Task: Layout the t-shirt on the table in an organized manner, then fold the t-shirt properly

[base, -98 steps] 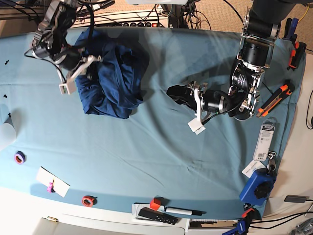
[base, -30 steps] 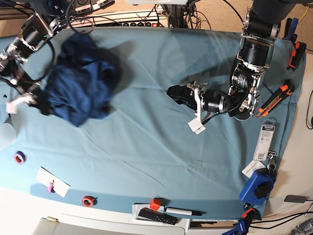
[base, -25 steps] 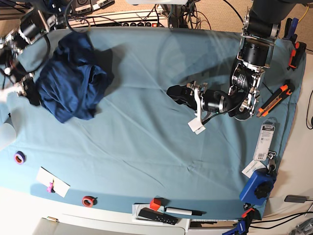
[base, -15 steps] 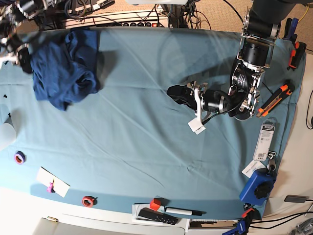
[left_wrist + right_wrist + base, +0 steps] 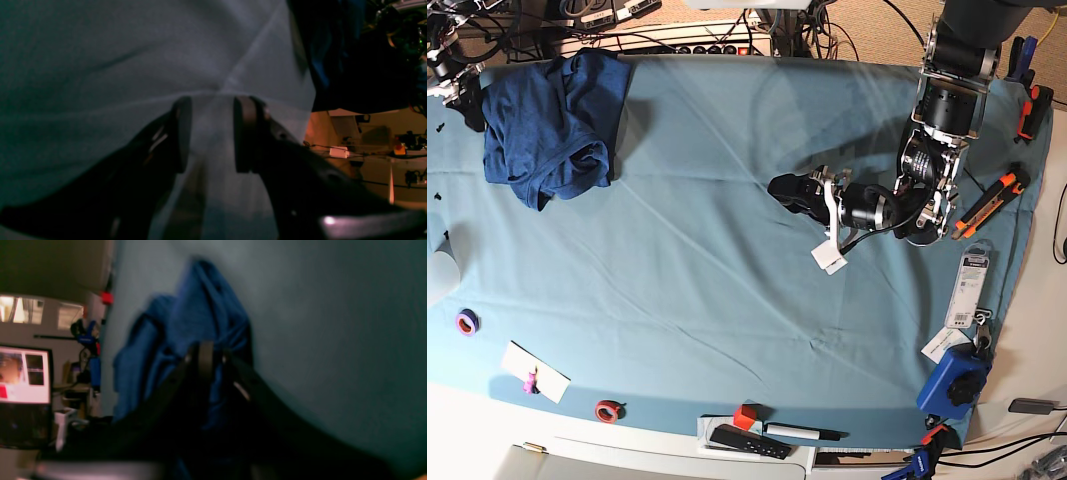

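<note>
The dark navy t-shirt (image 5: 552, 120) lies bunched at the back left of the teal table (image 5: 707, 300). My right gripper (image 5: 467, 97) is at the shirt's left edge, near the table's back left corner. In the right wrist view my right gripper (image 5: 205, 356) is shut on a fold of the blue shirt (image 5: 200, 306), which trails away from it over the cloth. My left gripper (image 5: 785, 192) lies low over bare cloth right of centre, far from the shirt. In the left wrist view it (image 5: 208, 133) is open and empty.
Two tape rolls (image 5: 467, 322) (image 5: 607, 409) and a white card (image 5: 535, 372) lie front left. A remote (image 5: 747, 440), red cube (image 5: 745, 415) and marker (image 5: 802, 432) sit at the front edge. Orange-handled tools (image 5: 992, 200), a package (image 5: 970, 285) and a blue device (image 5: 952, 380) line the right side.
My right gripper has pulled the shirt from the left-middle of the table to the back left corner, and the shirt is still bunched. The left arm has not moved.
</note>
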